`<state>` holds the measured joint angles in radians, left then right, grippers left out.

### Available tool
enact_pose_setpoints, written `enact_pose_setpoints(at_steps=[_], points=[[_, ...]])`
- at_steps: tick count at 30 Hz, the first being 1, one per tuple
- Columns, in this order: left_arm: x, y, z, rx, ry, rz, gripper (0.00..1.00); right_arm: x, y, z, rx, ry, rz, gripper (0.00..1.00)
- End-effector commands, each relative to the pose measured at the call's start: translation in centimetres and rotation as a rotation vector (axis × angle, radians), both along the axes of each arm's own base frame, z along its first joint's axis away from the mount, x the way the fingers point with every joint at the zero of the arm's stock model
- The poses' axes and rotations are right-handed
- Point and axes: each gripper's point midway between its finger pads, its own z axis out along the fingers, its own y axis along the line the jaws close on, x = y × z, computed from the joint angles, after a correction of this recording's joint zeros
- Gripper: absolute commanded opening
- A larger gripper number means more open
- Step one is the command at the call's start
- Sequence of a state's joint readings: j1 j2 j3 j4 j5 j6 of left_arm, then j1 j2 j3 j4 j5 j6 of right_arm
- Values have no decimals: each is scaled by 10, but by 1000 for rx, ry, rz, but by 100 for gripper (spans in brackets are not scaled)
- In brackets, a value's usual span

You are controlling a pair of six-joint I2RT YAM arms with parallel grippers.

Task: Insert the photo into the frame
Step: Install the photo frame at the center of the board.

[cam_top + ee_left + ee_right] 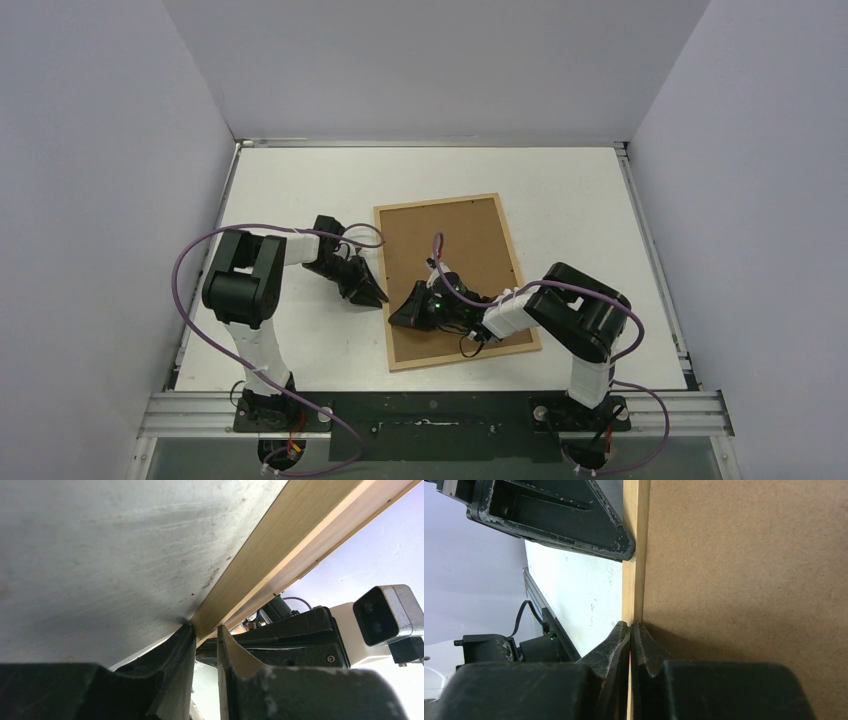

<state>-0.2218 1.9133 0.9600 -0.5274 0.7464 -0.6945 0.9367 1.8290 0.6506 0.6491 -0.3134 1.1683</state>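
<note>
The frame (436, 202) lies back side up on the table, its brown backing board (455, 250) facing me. The photo is hidden. My left gripper (378, 296) reaches the frame's left rail from the left. In the left wrist view its jaws stand narrowly apart (204, 626), closed over the light-wood rail (250, 555). My right gripper (393, 320) lies across the frame's lower left part. In the right wrist view its jaws are shut (630, 625), tips on the seam between rail (634, 530) and board (744, 555). The left gripper's tip (629, 555) rests on the same rail further along.
White tabletop (300, 180) lies around the frame, walled at the back and both sides. The arm bases and a metal rail (430, 410) run along the near edge. The right wrist's camera housing (385, 615) sits close behind the left fingers.
</note>
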Motion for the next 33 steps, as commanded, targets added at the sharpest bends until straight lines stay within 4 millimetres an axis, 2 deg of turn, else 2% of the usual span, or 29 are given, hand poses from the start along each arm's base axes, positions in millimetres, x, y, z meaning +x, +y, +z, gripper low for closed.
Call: enact_pose_setpoints(at_steps=[1, 26, 33], points=[[-31, 49, -75, 365, 50, -59, 19, 2, 12, 27, 85, -68, 21, 2], [-33, 49, -78, 369, 59, -58, 19, -5, 12, 40, 113, -99, 44, 1], [-33, 49, -78, 369, 60, -56, 19, -5, 8, 27, 73, -66, 32, 0]])
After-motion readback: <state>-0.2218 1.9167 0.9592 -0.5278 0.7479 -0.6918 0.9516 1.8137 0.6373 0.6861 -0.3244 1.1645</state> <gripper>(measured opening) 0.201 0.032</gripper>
